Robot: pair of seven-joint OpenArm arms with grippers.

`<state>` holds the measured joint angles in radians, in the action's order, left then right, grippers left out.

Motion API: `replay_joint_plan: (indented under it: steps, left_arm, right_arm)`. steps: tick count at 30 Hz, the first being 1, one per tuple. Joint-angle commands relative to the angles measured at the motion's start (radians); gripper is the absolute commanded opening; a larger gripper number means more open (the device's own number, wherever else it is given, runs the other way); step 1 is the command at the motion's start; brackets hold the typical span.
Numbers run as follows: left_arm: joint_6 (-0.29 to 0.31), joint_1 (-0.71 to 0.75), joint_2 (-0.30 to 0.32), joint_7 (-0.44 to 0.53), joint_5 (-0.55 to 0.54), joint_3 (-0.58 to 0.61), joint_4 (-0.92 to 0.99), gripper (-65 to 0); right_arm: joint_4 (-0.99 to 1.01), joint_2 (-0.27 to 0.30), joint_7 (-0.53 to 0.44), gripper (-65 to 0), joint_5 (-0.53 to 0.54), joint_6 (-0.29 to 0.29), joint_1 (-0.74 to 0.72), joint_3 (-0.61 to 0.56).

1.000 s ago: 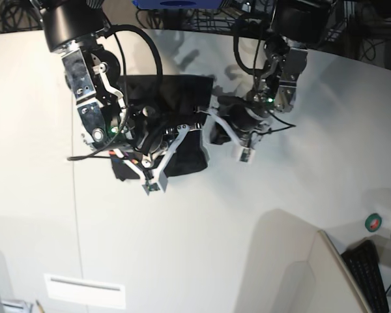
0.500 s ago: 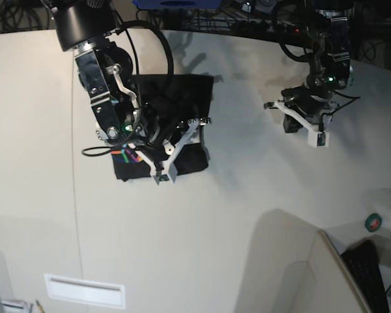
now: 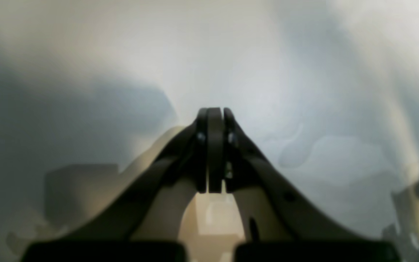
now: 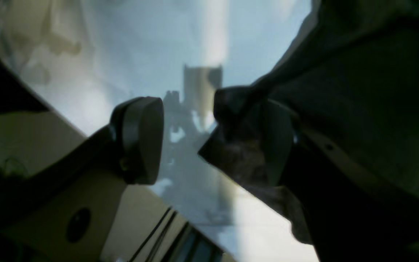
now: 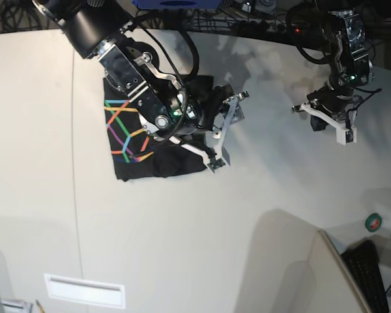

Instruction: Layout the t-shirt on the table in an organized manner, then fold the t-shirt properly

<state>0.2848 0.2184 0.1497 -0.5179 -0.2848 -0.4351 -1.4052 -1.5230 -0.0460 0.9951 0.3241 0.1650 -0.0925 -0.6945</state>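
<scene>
Fingers (image 4: 138, 140) of the right gripper (image 5: 225, 130) stand wide, apparently holding nothing; left gripper (image 3: 213, 149) shut, empty. T-shirt (image 5: 140, 143) is soft, limp: grip a folded edge

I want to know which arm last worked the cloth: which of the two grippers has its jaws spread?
The right gripper, over the black t-shirt: its black fingers stand wide apart. The left gripper, out over bare table, is pressed shut.
</scene>
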Motion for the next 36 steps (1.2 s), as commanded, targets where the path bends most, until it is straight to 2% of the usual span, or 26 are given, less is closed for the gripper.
replay_joint_plan:
  steps: [1, 4, 6, 8, 9, 10, 12, 13, 15, 17, 22, 27, 36]
  left_arm:
    - [0.001, -0.007, 0.011, 0.017, -0.004, -0.005, -0.013, -65.0]
    - [0.001, -0.007, 0.017, 0.017, -0.004, -0.006, -0.013, -65.0]
    - [0.001, 0.000, 0.047, 0.017, -0.014, -0.006, -0.013, -65.0]
    - [0.001, 0.003, 0.066, 0.017, -0.014, -0.023, -0.013, -65.0]
    - [0.001, 0.011, 0.070, 0.017, -0.014, -0.052, -0.013, -65.0]
    - [0.001, 0.019, 0.070, 0.018, -0.014, -0.086, -0.013, -65.0]
    - [0.001, 0.023, 0.070, 0.017, -0.014, -0.143, -0.015, -65.0]
    - [0.001, 0.025, 0.072, 0.017, -0.014, -0.156, -0.015, -65.0]
    - [0.001, 0.028, 0.072, 0.017, -0.014, -0.175, -0.015, -65.0]
    - [0.001, 0.029, 0.072, 0.017, -0.014, -0.178, -0.015, -65.0]
    - [0.001, 0.029, 0.069, 0.017, -0.014, -0.172, -0.015, -65.0]
    - [0.001, 0.026, 0.066, 0.017, -0.014, -0.172, -0.013, -65.0]
    - [0.001, 0.028, 0.066, 0.017, -0.014, -0.172, -0.013, -65.0]
  right_arm:
    - [-0.024, -0.002, -0.012, -27.3, 0.011, 0.006, -0.026, -0.034]
    - [-0.135, 0.047, -0.012, -27.3, 0.011, 0.008, -0.033, -0.092]
    - [-0.265, 0.116, -0.014, -27.5, 0.011, 0.012, -0.013, -0.084]
    - [-0.376, 0.179, -0.014, -29.3, 0.011, 0.078, 0.007, -0.029]
    - [-0.405, 0.199, -0.014, -32.9, 0.013, 0.118, 0.021, 0.006]
    - [-0.409, 0.217, -0.023, -39.2, 0.013, 0.144, 0.033, 0.051]
    - [-0.393, 0.240, -0.046, -58.5, 0.013, 0.150, 0.049, 0.151]
    - [-0.370, 0.249, -0.069, -65.0, 0.013, 0.150, 0.056, 0.187]
    - [-0.305, 0.255, -0.111, -65.0, 0.014, 0.150, 0.070, 0.249]
    - [-0.238, 0.255, -0.120, -65.0, 0.016, 0.150, 0.073, 0.283]
    - [-0.123, 0.248, -0.127, -65.0, 0.016, 0.150, 0.090, 0.283]
    - [-0.107, 0.220, -0.126, -65.0, 0.017, 0.150, 0.093, 0.186]
    - [0.071, 0.071, -0.129, -65.0, 0.017, 0.150, -0.063, 0.068]
